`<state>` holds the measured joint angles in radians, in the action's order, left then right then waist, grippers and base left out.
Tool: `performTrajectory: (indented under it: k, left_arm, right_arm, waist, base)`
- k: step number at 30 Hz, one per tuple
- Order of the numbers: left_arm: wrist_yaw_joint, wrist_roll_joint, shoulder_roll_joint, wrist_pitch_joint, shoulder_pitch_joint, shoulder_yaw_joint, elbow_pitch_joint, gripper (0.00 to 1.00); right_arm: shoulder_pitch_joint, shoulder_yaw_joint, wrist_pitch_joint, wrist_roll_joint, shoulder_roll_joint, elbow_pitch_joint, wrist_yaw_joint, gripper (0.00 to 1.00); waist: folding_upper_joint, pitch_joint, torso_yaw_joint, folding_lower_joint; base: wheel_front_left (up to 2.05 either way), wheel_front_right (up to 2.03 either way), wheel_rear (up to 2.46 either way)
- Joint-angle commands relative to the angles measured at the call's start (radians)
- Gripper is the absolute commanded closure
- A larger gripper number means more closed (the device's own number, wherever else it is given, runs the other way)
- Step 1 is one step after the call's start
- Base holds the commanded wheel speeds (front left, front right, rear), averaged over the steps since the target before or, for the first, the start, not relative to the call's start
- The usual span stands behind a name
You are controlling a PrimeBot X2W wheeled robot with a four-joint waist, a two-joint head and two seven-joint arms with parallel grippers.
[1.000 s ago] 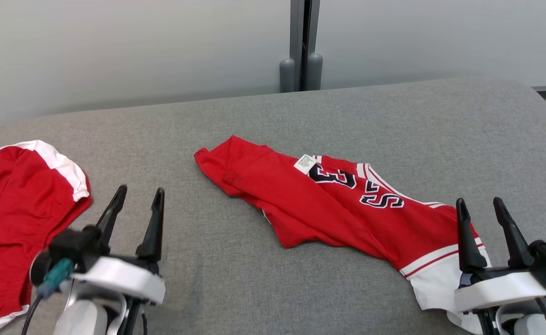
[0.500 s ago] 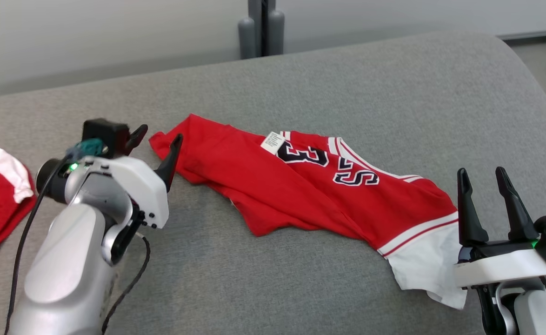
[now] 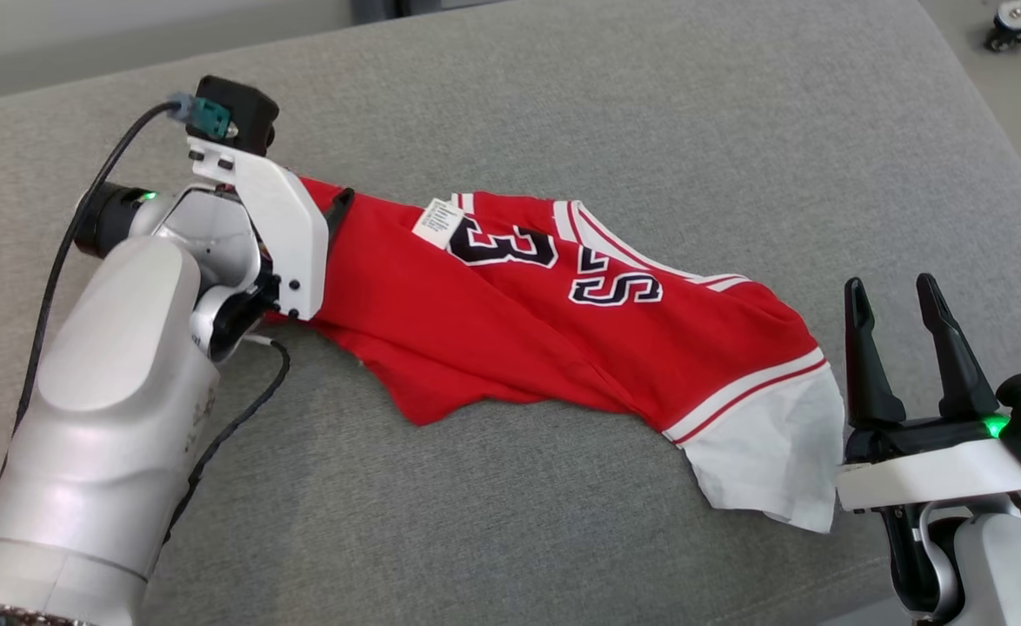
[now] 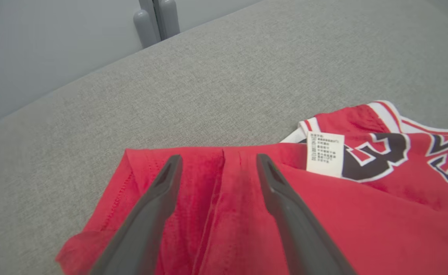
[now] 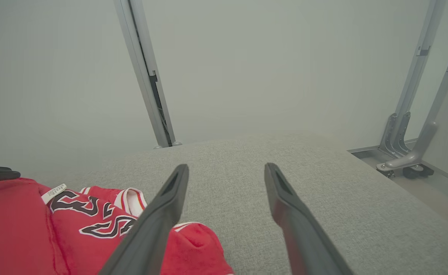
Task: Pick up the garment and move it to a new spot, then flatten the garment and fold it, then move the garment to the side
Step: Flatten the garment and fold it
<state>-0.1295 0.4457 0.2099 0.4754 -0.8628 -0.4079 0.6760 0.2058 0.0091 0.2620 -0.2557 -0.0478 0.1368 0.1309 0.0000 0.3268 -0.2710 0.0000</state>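
**Work surface.** One counter [image 3: 650, 104], covered in grey fabric, carries two garments, one of them now out of view.

**Garment.** The one in view is a red jersey that lies crumpled in a long band from the far left to the near right of the counter.
- One white panel [image 3: 771, 452] forms its near-right end, edged by white and red stripes.
- Three dark characters outlined in white show on the upper face: a "3" [image 3: 510, 248], a partly hidden letter and an "S" [image 3: 615, 287].
- One white care label [image 3: 437, 222] lies just left of the "3".

**Left pincer** [image 4: 218, 158]. It is released, with both fingers spread wide.
- It is positioned above the far-left end of the garment. In the left wrist view, both fingers lie over a ridge of red fabric, one on each side.
- Nothing is gripped between the fingers.
- Whether the fingertips touch the cloth cannot be told.
- One black cable [image 3: 241, 417] hangs from the left arm [image 3: 110, 391] down to the counter.

**Right pincer** [image 3: 889, 283]. It is released, with both fingers apart and nothing between them.
- It sits at the near right, just beside the white panel.
- In the right wrist view the fingers point across bare grey fabric, with the garment to their left.

**Indicators.** Two green lights are lit, one on each wrist.
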Motion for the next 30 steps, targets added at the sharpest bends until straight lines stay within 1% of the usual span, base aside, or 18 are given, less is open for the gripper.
performTrajectory:
  k: [1,6,11,12,13,14,15,16,18,22,30]
  left_arm:
    - [-0.001,0.021,0.007,0.018,-0.037,-0.020,0.030,0.00]
    - [-0.001,0.068,0.008,0.066,-0.084,-0.082,0.072,0.00]
    - [-0.002,0.100,0.015,0.052,-0.096,-0.120,0.076,0.00]
    - [-0.002,0.108,0.016,0.050,-0.096,-0.129,0.078,0.04]
    - [-0.002,0.115,0.018,0.049,-0.098,-0.139,0.079,0.15]
    - [-0.002,0.123,0.020,0.045,-0.101,-0.149,0.079,0.30]
    - [-0.002,0.131,0.021,0.041,-0.104,-0.158,0.079,0.53]
    - [-0.002,0.137,0.021,0.042,-0.106,-0.168,0.078,0.60]
    - [-0.002,0.150,0.024,0.046,-0.108,-0.190,0.079,1.00]
    - [-0.002,0.164,0.029,0.014,-0.116,-0.215,0.079,1.00]
    - [-0.002,0.193,0.010,-0.062,-0.093,-0.256,0.095,1.00]
  right_arm:
    - [0.013,0.003,0.006,-0.011,-0.005,-0.009,0.000,0.00]
    - [0.015,0.007,0.006,-0.017,-0.005,-0.014,0.000,0.00]
    - [0.013,0.006,0.006,-0.016,-0.005,-0.015,0.000,0.00]
    - [0.013,0.006,0.006,-0.016,-0.005,-0.013,0.000,0.00]
    - [0.013,0.006,0.006,-0.017,-0.005,-0.011,0.000,0.00]
    - [0.014,0.007,0.006,-0.017,-0.005,-0.009,0.000,0.00]
    - [0.015,0.008,0.006,-0.017,-0.005,-0.008,0.000,0.00]
    - [0.016,0.009,0.006,-0.017,-0.005,-0.007,0.000,0.00]
    - [0.018,0.011,0.006,-0.016,-0.005,-0.004,0.000,0.00]
    - [0.018,0.008,0.006,-0.009,-0.005,0.002,0.000,0.00]
    - [0.015,0.008,0.005,0.016,-0.005,0.024,0.000,0.00]
  waist:
    - [0.0000,0.029,-0.026,0.0000]
    - [0.0000,0.047,-0.040,0.0000]
    - [0.0000,0.049,-0.044,0.0000]
    - [0.0000,0.048,-0.045,0.0000]
    - [0.0000,0.048,-0.045,0.0000]
    - [0.0000,0.047,-0.044,0.0000]
    - [0.0000,0.046,-0.043,0.0000]
    - [0.0000,0.046,-0.042,0.0000]
    - [0.0000,0.043,-0.038,0.0000]
    - [0.0000,0.031,-0.028,0.0000]
    - [0.0000,-0.026,0.020,0.0000]
  base:
    - [0.00,0.00,0.00]
    - [0.00,0.00,0.00]
    - [0.00,0.00,0.00]
    - [0.00,0.00,0.00]
    - [0.00,0.00,0.00]
    - [0.00,0.00,0.00]
    - [0.00,0.00,0.00]
    - [0.00,0.00,0.00]
    - [0.00,0.00,0.00]
    - [0.00,0.00,0.00]
    - [0.00,0.00,0.00]
